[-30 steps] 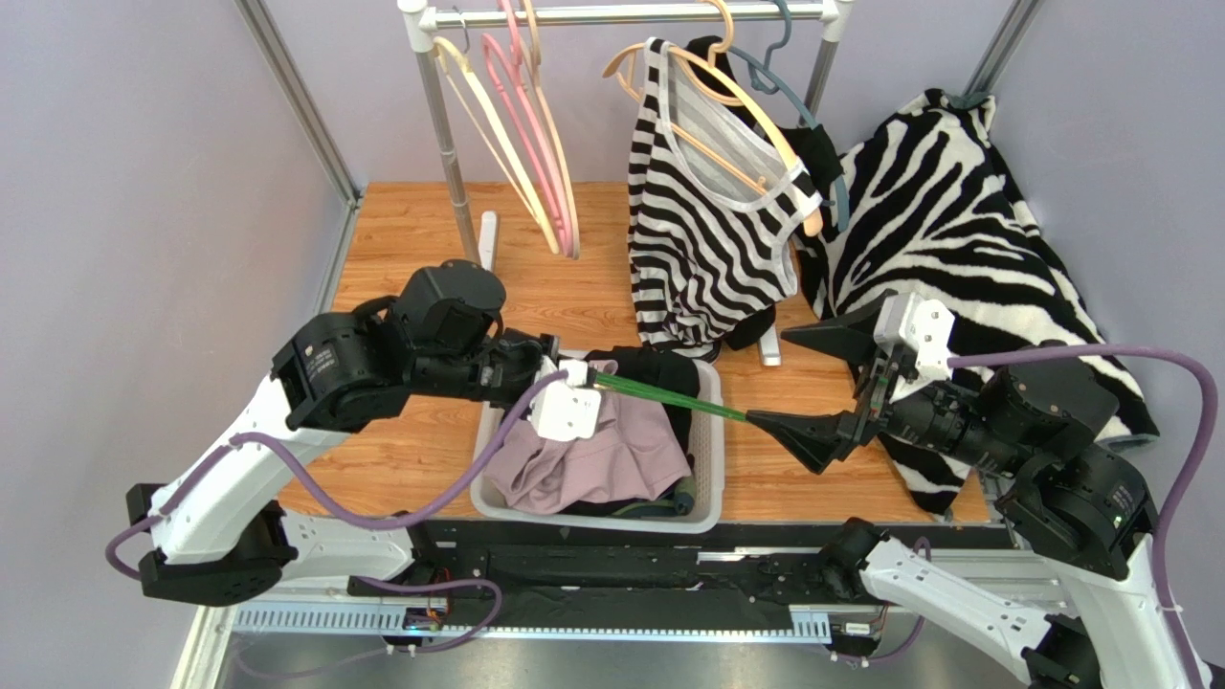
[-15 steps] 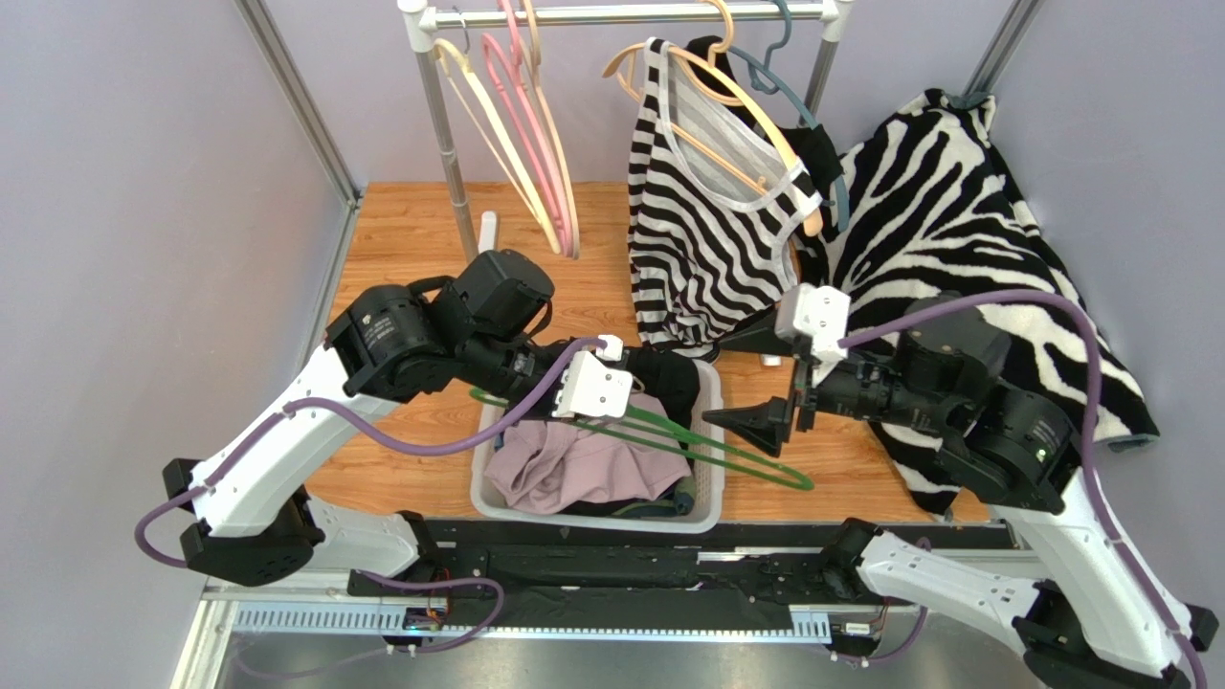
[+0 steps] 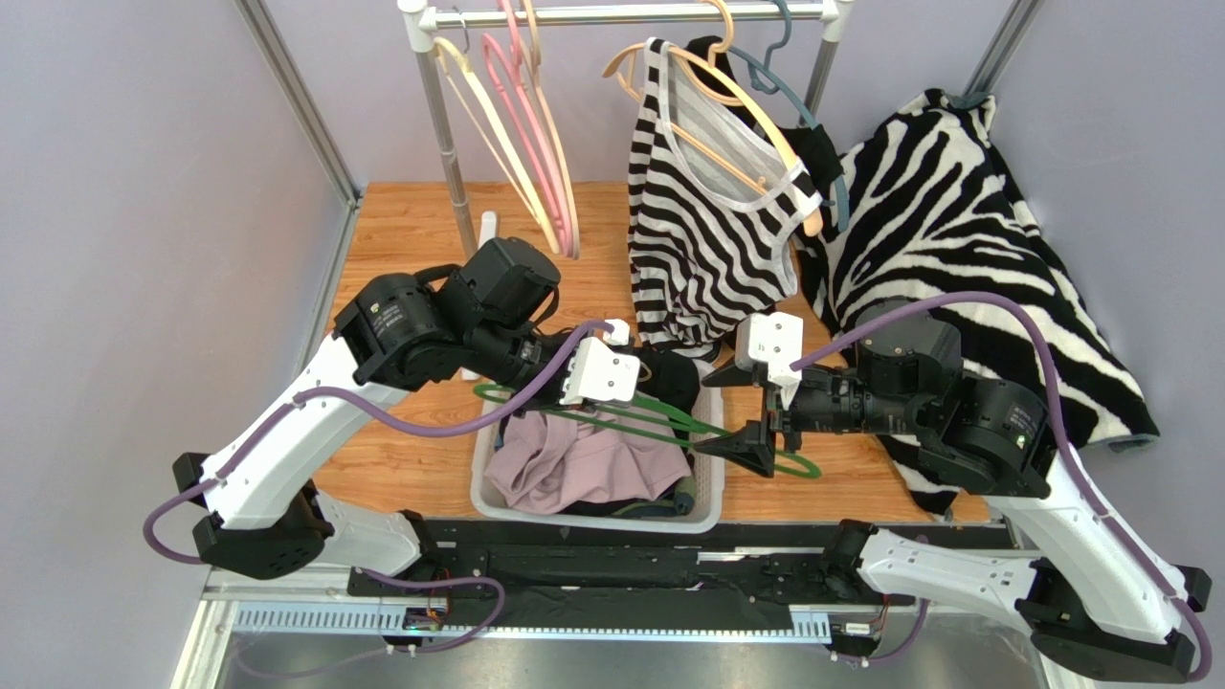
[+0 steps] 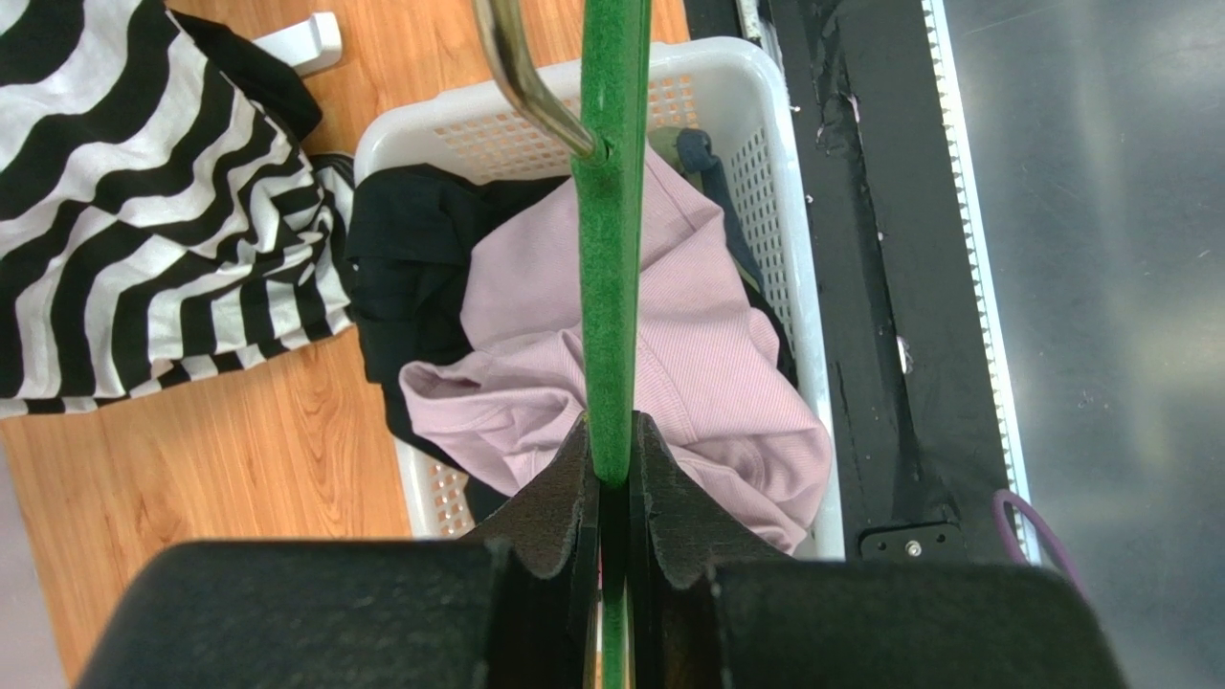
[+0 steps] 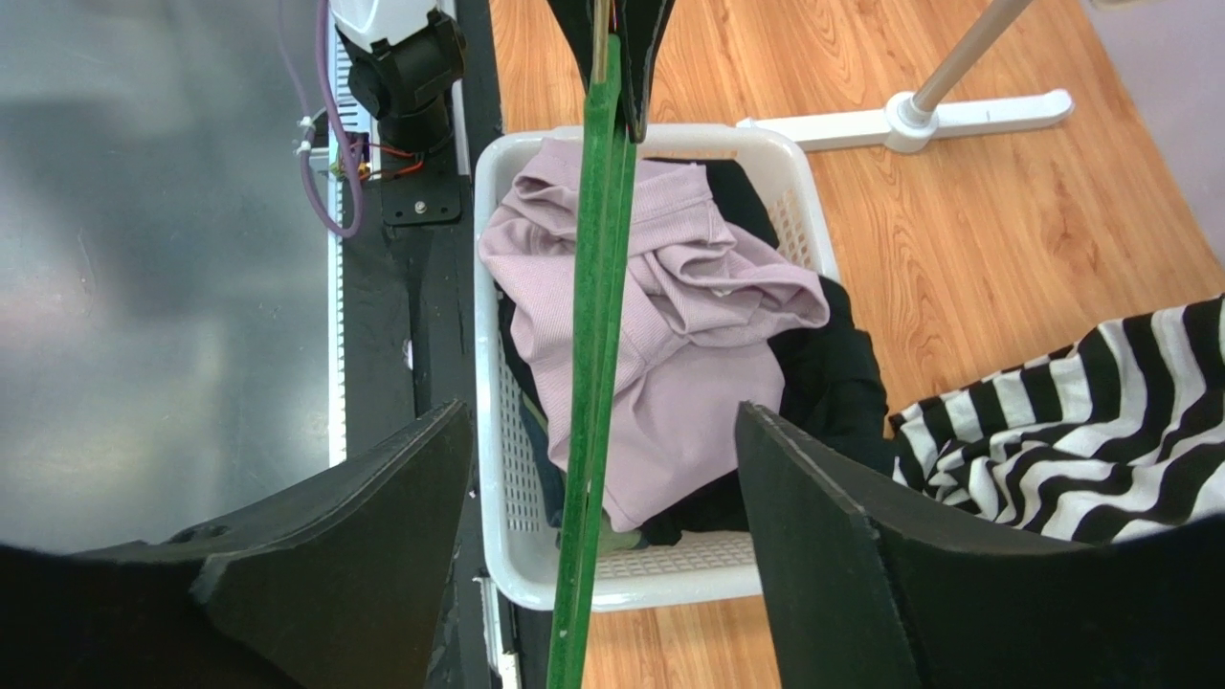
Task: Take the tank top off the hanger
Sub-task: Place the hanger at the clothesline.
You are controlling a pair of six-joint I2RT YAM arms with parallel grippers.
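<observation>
My white basket (image 3: pixel 597 518) sat on the wooden table (image 3: pixel 403 244). A zebra-print cloth (image 3: pixel 949 216) (black and white) lay draped right of my rack (image 3: pixel 439 129).

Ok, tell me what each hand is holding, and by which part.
The left hand clamps the green hanger by its frame, short of the metal hook. The right hand, open astride it, holds nothing.
</observation>
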